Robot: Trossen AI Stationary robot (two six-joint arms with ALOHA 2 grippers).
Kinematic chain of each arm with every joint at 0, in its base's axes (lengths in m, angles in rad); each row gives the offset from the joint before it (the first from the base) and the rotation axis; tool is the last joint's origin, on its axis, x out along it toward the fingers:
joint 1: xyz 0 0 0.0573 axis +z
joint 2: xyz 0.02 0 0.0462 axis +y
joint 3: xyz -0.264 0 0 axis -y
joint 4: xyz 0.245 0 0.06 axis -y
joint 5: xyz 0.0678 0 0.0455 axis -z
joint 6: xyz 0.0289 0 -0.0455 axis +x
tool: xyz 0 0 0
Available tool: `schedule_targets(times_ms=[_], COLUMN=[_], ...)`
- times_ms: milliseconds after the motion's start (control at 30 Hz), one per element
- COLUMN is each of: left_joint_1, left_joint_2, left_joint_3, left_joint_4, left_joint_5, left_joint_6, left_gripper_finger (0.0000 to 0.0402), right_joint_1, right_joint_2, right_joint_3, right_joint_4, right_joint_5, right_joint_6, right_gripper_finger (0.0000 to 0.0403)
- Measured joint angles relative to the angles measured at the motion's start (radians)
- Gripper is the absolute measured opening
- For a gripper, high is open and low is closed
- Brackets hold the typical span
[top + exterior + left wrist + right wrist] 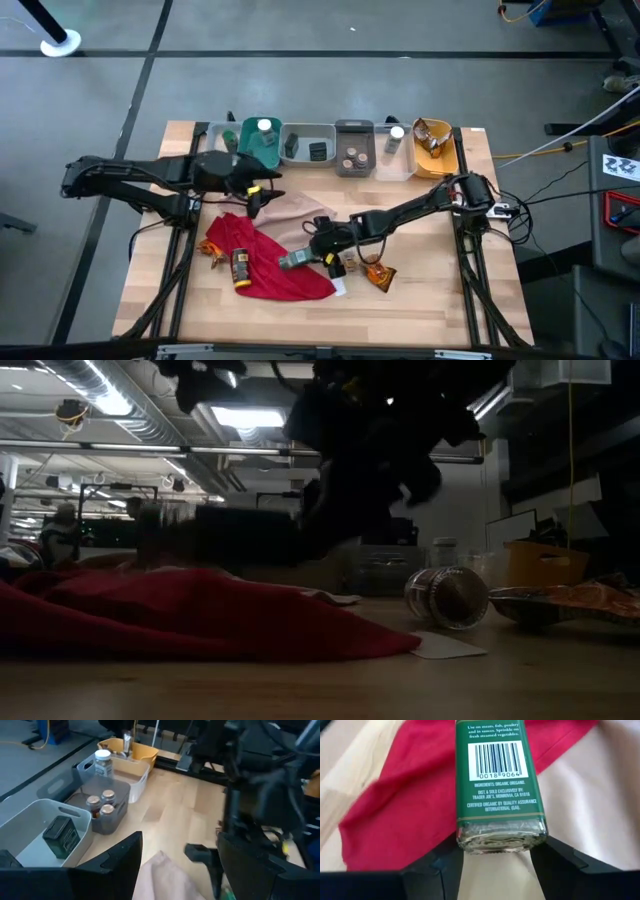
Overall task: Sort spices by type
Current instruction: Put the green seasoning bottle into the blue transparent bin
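Observation:
My right gripper [308,256] is shut on a green-labelled glass spice jar [497,780] over the red cloth [270,270], near the table's middle. My left gripper [180,870] is open and hovers over the tan cloth [162,877], left of the right gripper. A small brown jar [240,268] lies on the red cloth. Another jar [447,597] lies on its side on the table next to an orange crinkly packet [378,276]. A second packet [212,249] lies at the red cloth's left edge. My right gripper pinches the green-labelled jar at its glass bottom end [500,837], one finger [440,867] on each side. The fingers reach along the jar from the table's right. The jar lies roughly level, pointing left over the red cloth; whether it touches the cloth cannot be told.
A row of bins stands along the far edge: white, teal [262,146], white [308,133], grey [353,128] with brown jars, white [396,168], yellow [446,160]. A white card [338,286] lies by the red cloth. Bare wood runs along the near edge.

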Motion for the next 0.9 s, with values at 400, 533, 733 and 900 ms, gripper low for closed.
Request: schedule_targets(times_ms=[400,533,733,900], left_joint_1=[-0.059,-0.059,-0.056,-0.056], left_joint_2=[-0.118,-0.117,-0.1,-0.099], left_joint_3=[0.0,0.0,0.0,0.0], left_joint_4=[-0.181,-0.184,-0.18,-0.181], left_joint_5=[-0.019,-0.019,-0.019,-0.019], left_joint_6=[-0.02,-0.008,-0.005,-0.006], left_gripper_finger=[0.0241,0.0241,0.0241,0.0241], right_joint_1=[-0.123,-0.166,-0.201,-0.206], right_joint_2=[-0.174,-0.221,-0.234,-0.234], right_joint_3=[0.0,0.0,0.001,0.001], right_joint_4=[0.006,0.016,0.017,0.018], right_joint_5=[0.105,0.145,0.167,0.169], right_joint_6=[0.001,0.01,0.012,0.004], right_gripper_finger=[0.0201,0.02,0.0202,0.0201])
